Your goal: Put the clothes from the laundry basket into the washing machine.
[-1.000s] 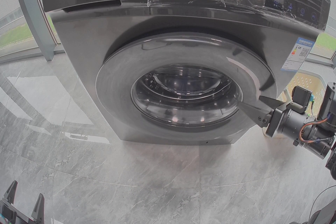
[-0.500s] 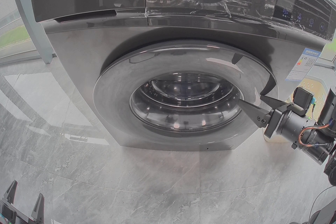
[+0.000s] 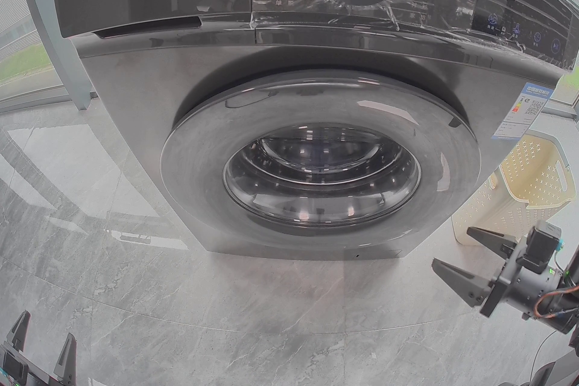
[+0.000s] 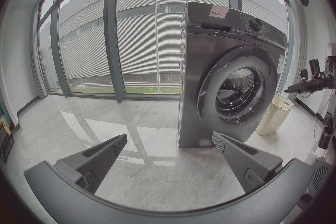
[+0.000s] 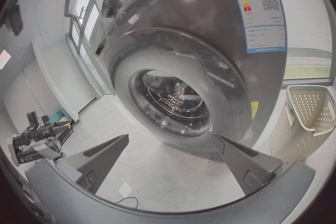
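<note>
Beyond right gripper (image 3: 450, 247), seemingly apart: laundry basket (image 3: 531, 179)

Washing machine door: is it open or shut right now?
Shut. The door sits flush against the washing machine front, with no gap visible around its rim.

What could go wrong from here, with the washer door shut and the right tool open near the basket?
1. The door is shut, so clothes brought over now would meet glass; it likely has to be opened first.
2. The right tool hangs open and low, close to the laundry basket; a careless swing could knock the basket aside.
3. No clothes show in the visible part of the basket, so a grasp there may come up empty.
</note>
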Robot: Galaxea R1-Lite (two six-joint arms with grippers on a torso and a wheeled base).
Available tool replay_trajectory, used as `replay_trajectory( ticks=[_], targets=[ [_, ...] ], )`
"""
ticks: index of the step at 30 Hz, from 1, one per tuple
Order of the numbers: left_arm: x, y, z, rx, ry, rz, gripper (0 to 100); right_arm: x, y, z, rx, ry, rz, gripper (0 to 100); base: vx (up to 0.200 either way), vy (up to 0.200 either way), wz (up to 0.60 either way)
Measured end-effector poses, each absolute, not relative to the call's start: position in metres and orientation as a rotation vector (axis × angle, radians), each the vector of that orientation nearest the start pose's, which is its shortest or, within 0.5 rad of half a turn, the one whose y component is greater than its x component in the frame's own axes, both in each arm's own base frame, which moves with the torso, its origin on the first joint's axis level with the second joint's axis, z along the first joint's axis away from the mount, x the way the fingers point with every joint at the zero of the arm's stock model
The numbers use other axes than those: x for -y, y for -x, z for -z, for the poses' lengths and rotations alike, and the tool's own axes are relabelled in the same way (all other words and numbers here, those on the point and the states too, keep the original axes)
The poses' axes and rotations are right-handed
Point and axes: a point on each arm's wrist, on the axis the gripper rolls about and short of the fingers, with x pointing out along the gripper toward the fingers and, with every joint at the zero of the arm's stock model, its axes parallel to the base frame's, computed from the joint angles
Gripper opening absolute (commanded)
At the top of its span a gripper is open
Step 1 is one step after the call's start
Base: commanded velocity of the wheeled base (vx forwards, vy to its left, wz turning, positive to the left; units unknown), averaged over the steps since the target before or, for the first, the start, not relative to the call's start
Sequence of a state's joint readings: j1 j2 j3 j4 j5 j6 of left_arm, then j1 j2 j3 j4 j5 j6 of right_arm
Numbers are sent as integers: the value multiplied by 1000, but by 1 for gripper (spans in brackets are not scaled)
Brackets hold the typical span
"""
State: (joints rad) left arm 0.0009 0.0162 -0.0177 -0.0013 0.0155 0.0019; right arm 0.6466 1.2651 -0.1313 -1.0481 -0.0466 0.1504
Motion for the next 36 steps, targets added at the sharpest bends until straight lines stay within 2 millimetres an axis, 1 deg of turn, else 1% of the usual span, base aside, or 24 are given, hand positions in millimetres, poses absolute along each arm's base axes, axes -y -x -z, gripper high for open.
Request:
replay_trajectory(
  ticks=[5,12,15,19,23,26,30,36],
  targets=[
    [0,23,-81,3,-1,-16,100,-69,-101,-147,-96,-97,-567,100,0,0,0],
    [0,23,-81,2,0,-14,100,-32,-69,-145,-43,-76,-415,100,0,0,0],
    [0,23,-81,2,0,-14,100,-19,-51,-139,-45,-67,-339,100,0,0,0],
    [0,23,-81,2,1,-14,100,-7,-27,-129,-57,-59,-250,100,0,0,0],
    [0,23,-81,2,0,-14,100,-1,-5,-118,-30,-59,-178,100,0,0,0],
    [0,23,-81,2,1,-14,100,1,6,-113,16,-60,-124,100,0,0,0],
    [0,23,-81,2,2,-13,100,1,14,-104,53,-46,-43,100,0,0,0],
    [0,23,-81,2,10,-7,100,0,20,-89,29,-32,-5,100,0,0,0]
  ],
)
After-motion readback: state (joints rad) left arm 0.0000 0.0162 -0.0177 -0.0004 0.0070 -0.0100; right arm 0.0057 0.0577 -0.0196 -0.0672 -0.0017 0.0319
